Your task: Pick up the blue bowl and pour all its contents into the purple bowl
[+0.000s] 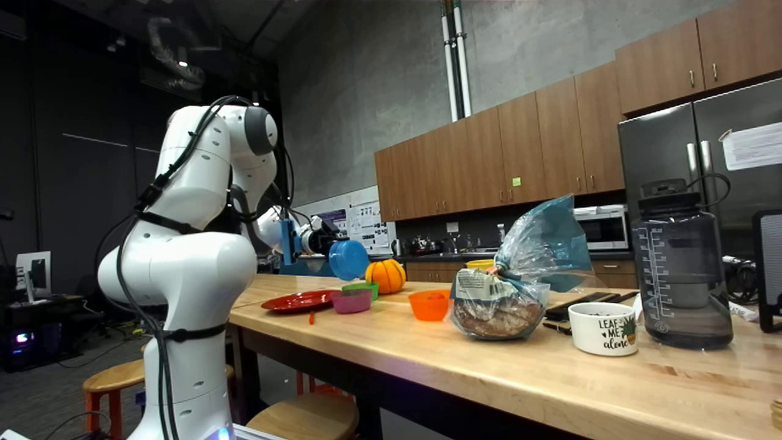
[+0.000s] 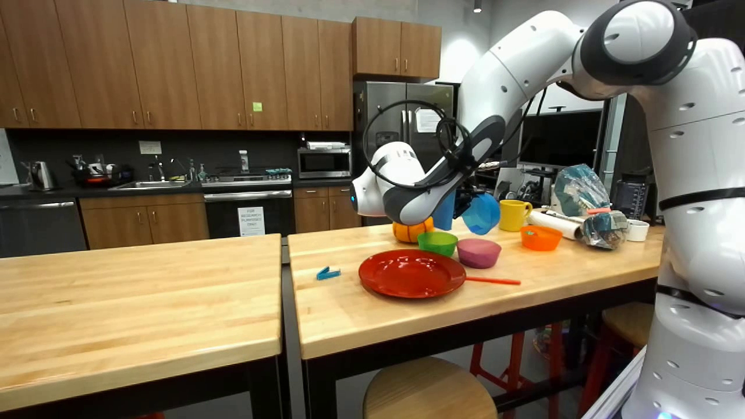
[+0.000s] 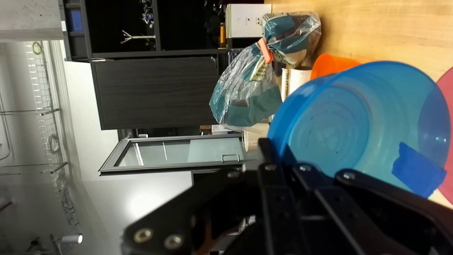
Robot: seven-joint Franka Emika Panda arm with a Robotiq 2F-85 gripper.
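Clamping the blue bowl by its rim, the pincer holds it steeply tilted. Below the pincer in both exterior views stands the purple bowl; the pour presumably turns on this vertical relation. Well apart from the pincer, a white pot reads "LEAF ME alone"; a distant notice begins "FOR RESEARCH," the remainder uncertain.

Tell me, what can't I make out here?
Bottom of the purple bowl: hidden by its near wall in both exterior views, cut off by the right edge in the wrist view.
Print on the refrigerator paper: too small in both exterior views.
Inside of the white pot: mostly behind its rim in an exterior view.
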